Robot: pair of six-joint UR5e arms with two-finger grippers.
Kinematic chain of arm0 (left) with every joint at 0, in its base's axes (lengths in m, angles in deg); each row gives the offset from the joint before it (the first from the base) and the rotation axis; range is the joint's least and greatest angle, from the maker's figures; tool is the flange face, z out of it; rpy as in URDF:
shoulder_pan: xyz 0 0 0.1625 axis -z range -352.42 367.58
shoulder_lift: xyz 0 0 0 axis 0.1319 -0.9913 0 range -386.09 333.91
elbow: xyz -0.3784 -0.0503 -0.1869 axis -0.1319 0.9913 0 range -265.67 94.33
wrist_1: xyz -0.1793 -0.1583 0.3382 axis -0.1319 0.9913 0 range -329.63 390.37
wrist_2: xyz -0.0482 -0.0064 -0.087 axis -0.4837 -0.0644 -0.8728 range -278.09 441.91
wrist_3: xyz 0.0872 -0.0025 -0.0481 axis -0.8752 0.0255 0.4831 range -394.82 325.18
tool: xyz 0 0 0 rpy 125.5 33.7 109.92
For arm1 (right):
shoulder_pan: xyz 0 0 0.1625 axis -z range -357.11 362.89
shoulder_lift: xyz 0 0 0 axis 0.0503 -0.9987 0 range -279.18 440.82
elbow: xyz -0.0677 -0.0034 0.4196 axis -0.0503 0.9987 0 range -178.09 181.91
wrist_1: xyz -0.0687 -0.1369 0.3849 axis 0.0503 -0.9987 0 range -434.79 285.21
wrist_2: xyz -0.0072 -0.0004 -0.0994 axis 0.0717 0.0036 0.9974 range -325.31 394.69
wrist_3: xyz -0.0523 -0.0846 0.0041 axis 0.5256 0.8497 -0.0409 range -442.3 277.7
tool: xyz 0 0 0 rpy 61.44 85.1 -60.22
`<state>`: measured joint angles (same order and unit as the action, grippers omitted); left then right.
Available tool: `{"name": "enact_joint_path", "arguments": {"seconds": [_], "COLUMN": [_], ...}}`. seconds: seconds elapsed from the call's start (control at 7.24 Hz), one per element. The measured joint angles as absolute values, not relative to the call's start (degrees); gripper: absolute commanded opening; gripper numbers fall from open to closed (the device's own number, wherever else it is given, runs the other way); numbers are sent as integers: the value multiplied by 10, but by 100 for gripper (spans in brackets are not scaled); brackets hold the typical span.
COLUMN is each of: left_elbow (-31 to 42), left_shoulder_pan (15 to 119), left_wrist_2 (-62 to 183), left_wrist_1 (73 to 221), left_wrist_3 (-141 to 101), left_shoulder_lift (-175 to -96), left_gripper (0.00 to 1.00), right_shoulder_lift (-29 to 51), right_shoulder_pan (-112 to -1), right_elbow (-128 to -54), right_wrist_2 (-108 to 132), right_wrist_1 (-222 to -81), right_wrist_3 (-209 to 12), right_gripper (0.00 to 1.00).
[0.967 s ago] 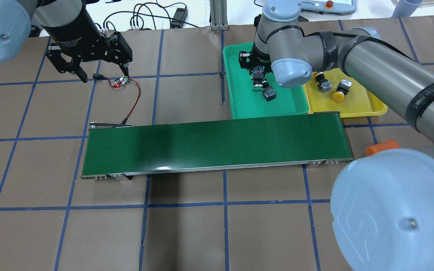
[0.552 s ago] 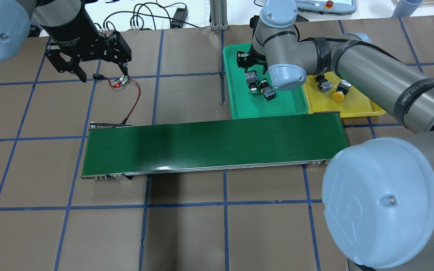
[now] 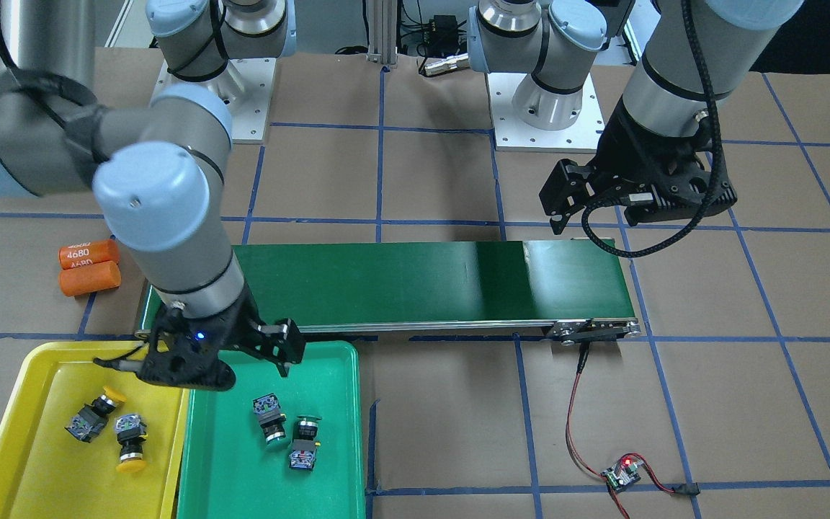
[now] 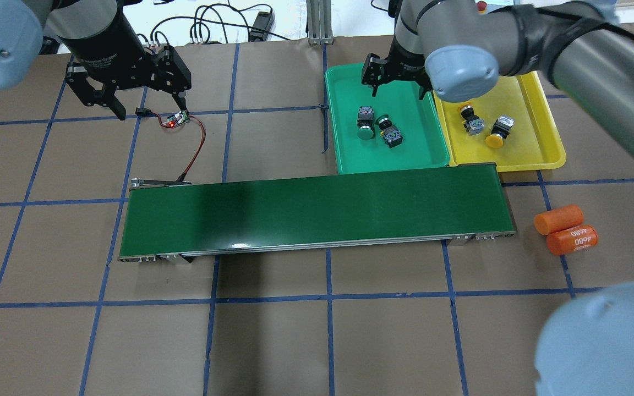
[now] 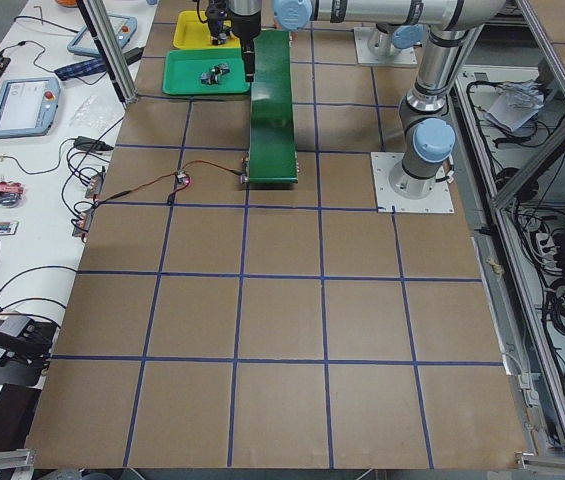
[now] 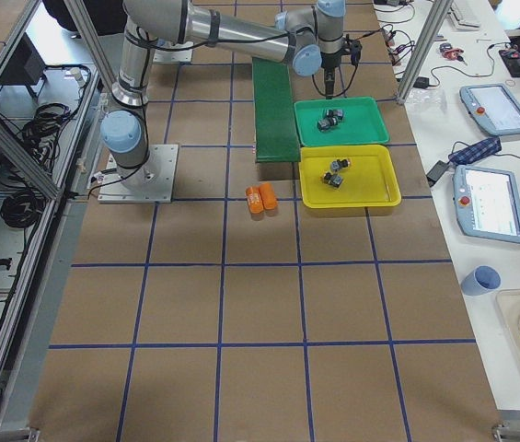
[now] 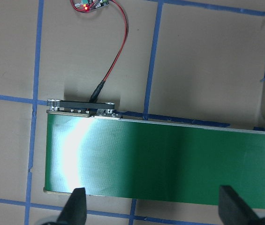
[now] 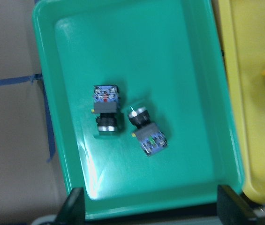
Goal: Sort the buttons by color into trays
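Two green buttons [image 4: 365, 122] [image 4: 390, 135] lie on their sides in the green tray [image 4: 405, 151]. Two yellow buttons [image 4: 470, 122] [image 4: 498, 132] lie in the yellow tray [image 4: 520, 154] beside it. My right gripper [image 4: 397, 88] is open and empty, raised above the part of the green tray near the conveyor. In the right wrist view, both green buttons [image 8: 106, 110] [image 8: 146, 129] lie below it on the green tray [image 8: 137, 47]. My left gripper [image 4: 152, 107] is open and empty, held above the conveyor's left part.
A long dark-green conveyor belt [image 4: 317, 212] crosses the middle of the table, right next to both trays. Two orange cylinders [image 4: 564, 228] lie off its right end. A small circuit board with a red light [image 4: 176, 118] and its wire lie beyond the conveyor.
My right gripper has let go of a green button, which now lies in the green tray. It has risen and moved right, toward the yellow tray. The left arm has not moved.
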<state>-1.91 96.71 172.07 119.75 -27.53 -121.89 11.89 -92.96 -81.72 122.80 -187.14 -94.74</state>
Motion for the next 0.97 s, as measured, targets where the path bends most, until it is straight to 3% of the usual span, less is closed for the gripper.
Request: {"name": "enact_joint_path", "arguments": {"seconds": [0.41, 0.97], "left_elbow": [-18, -19], "left_shoulder_pan": [967, 967], "left_wrist_2": [1721, 1720], "left_wrist_1": [1198, 1198], "left_wrist_3": [-275, -275], "left_shoulder_lift": [-1218, -1218], "left_gripper": [100, 100], "right_shoulder_lift": [-10, -48], "right_shoulder_pan": [-897, -887], "right_elbow": [-825, -871], "right_wrist_2": [1233, 1241], "right_wrist_1": [-1687, -1623], "right_wrist_3": [-911, -907], "right_gripper": [100, 100]}}
